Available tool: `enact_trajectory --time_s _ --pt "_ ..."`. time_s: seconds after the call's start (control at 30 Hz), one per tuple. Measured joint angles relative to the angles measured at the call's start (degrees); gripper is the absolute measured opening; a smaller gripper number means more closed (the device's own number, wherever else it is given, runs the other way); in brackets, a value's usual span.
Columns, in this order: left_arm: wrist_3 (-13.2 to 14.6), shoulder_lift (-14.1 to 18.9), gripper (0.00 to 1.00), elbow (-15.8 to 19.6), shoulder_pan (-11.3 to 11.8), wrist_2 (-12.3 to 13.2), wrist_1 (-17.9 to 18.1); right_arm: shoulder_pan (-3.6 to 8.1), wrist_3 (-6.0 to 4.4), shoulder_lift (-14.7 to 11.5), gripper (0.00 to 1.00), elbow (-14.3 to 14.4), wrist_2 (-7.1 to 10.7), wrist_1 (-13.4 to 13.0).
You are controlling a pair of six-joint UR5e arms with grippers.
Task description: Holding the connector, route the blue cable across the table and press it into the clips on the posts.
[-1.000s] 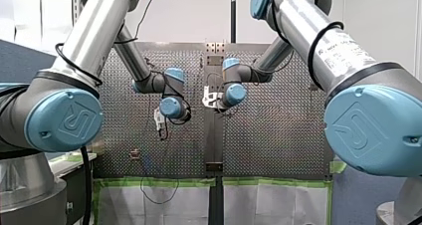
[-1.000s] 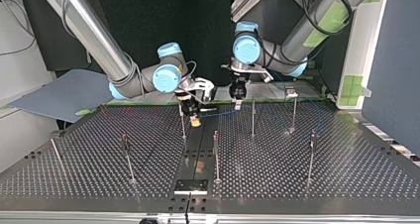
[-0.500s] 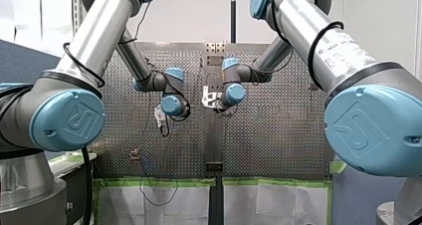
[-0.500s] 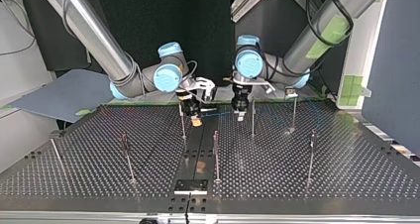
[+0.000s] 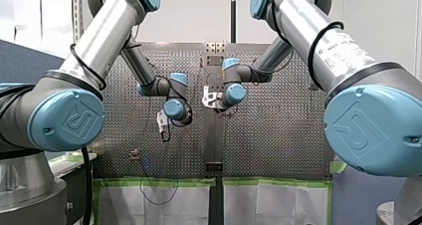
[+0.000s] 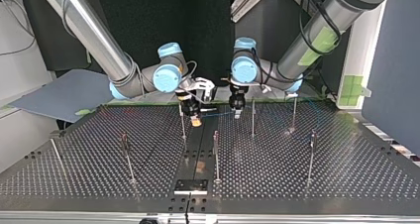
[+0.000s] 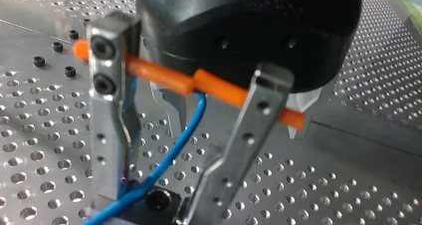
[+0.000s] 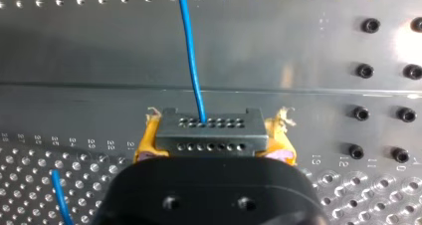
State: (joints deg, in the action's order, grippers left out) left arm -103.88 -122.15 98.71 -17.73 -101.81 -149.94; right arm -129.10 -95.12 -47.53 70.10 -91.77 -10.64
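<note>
One view alone — right wrist — shows yellow pads [image 8: 143, 144] clamping the connector [image 8: 206, 130].

We see the table [image 8: 74, 46] as brushed, matt metal; the blue cable [image 8: 191, 60] wears a smooth, glossy plastic jacket; the connector [image 8: 210, 130] looks grey metal; the yellow pads [image 8: 149, 140] beside it are frayed; the fingers [image 7: 107, 110] of our left gripper [image 7: 149, 210] are bare metal.

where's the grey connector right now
Right wrist view: the grey multi-hole connector sits between my right gripper's yellow pads, over the table's centre strip, blue cable leading ahead.
</note>
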Motion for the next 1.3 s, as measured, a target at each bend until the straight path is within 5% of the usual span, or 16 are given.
enact_trajectory --time_s 0.23,0.83,1.3 --pt "0.3 0.0 0.00 0.0 -0.5 -0.9 0.0 0.06 0.05 0.0 0.00 0.0 0.00 0.0" --pt "0.1 1.3 0.00 -0.1 -1.2 -1.7 -0.6 0.10 0.40 -0.4 0.00 0.0 0.10 0.3" --pt "0.0 7.1 0.00 0.1 -1.3 -4.1 -4.2 0.33 -0.99 -6.6 0.00 0.4 0.09 4.3"
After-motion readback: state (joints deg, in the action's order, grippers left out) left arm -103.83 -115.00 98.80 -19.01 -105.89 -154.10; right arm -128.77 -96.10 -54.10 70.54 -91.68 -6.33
